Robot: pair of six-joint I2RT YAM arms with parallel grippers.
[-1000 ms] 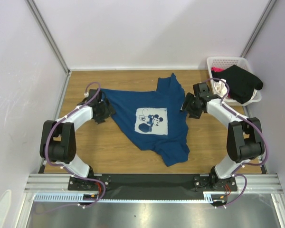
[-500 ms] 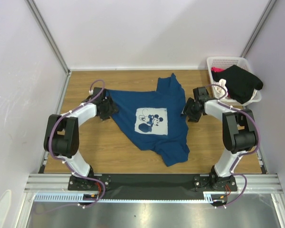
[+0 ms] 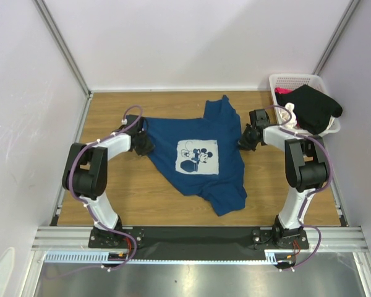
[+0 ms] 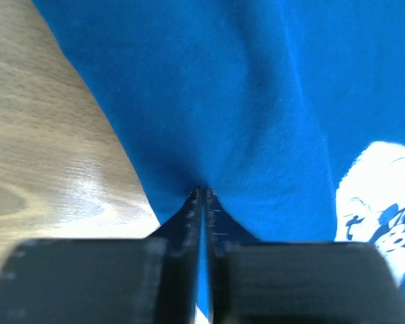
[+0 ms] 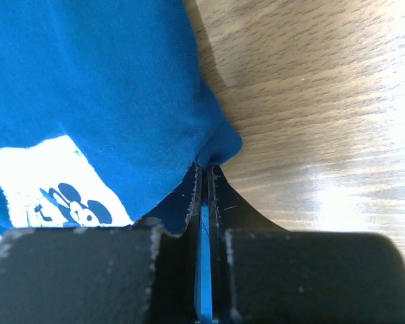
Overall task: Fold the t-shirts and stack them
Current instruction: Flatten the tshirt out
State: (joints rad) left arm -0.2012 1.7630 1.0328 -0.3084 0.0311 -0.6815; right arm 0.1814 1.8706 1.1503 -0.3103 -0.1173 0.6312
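A dark blue t-shirt [image 3: 198,154] with a white cartoon-mouse print [image 3: 198,158] lies spread on the wooden table. My left gripper [image 3: 144,145] is shut on its left edge; blue cloth [image 4: 256,121] sits pinched between the fingers [image 4: 189,216] in the left wrist view. On the shirt's right edge my right gripper [image 3: 243,142] is shut too, and a strip of blue cloth [image 5: 121,88] shows between its fingers [image 5: 219,202]. A black t-shirt [image 3: 314,108] is draped over the basket, with pink and cream cloth under it.
A white lattice basket [image 3: 297,82] stands at the back right corner. Bare wooden table [image 3: 142,192] surrounds the blue shirt. White walls and metal posts close in the sides and back.
Both grippers moved inward to the blue shirt's left and right edges and closed on the cloth. The shirt itself has barely shifted.
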